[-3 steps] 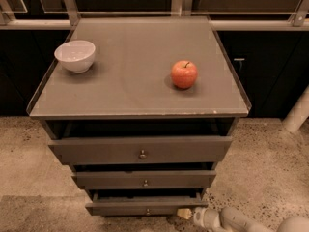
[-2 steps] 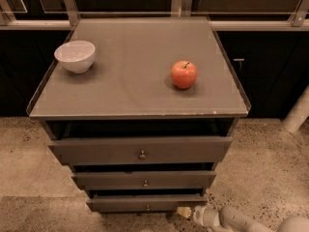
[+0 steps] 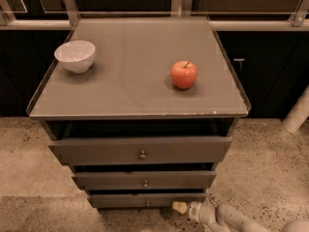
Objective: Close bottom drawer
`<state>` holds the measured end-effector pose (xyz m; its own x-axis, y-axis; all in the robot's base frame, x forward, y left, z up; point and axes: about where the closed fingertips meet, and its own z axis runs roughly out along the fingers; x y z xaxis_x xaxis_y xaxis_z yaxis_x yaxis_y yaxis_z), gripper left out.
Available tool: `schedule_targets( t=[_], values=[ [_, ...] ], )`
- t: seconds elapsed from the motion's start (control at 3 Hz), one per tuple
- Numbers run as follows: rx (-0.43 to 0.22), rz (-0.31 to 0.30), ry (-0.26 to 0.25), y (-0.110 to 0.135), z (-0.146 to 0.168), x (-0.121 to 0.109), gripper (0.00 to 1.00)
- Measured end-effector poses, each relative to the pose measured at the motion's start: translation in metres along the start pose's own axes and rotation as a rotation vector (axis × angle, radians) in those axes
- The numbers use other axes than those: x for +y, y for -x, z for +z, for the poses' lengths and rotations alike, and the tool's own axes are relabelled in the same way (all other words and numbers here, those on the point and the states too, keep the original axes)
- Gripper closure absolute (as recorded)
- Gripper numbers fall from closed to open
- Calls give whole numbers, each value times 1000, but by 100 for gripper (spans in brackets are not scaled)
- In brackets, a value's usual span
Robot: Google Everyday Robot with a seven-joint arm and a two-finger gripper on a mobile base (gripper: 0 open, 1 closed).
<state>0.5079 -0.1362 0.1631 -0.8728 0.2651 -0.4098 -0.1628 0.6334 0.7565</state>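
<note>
1. Drawer cabinet [image 3: 227, 129] stands on a speckled floor [image 3: 260, 163]. On its flat grey top, a white bowl [image 3: 75, 56] sits near the back left corner. A red apple [image 3: 184, 74] sits right of centre, well apart from the bowl.
2. Three dark drawer fronts are stacked below the top. The top drawer [image 3: 140, 150] is widest, the middle drawer [image 3: 144, 180] narrower. A dark strip shows above each front.
3. The bottom drawer [image 3: 120, 200] is the lowest and narrowest, close to the floor. Its slim front faces me, with a small round knob [image 3: 147, 203] at its centre.
4. The gripper [image 3: 179, 207] is low, at the right end of the bottom drawer's front. Its pale tip points left towards the panel. The knob lies to the left of the tip, at about the same height.
5. The tip is just beside the lower right part of the front. I cannot tell whether it touches.
6. I cannot tell whether the gripper is open or closed; only a pale stub shows.
7. The arm [image 3: 231, 219] comes in from the lower right, lying low over the floor.
8. A pale post [image 3: 297, 112] leans at the right edge, well apart from the cabinet.
</note>
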Motion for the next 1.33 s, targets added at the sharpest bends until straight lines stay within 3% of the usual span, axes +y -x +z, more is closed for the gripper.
schedule_targets(
  t=[0.33,0.67,1.0,1.33],
  values=[
    [-30,-64,43,18,15,23,100],
    [-30,-64,43,14,12,24,100],
    [53,17,39,-2,-12,19,100],
    [107,146,-69,-26,-75,-18,100]
  ],
)
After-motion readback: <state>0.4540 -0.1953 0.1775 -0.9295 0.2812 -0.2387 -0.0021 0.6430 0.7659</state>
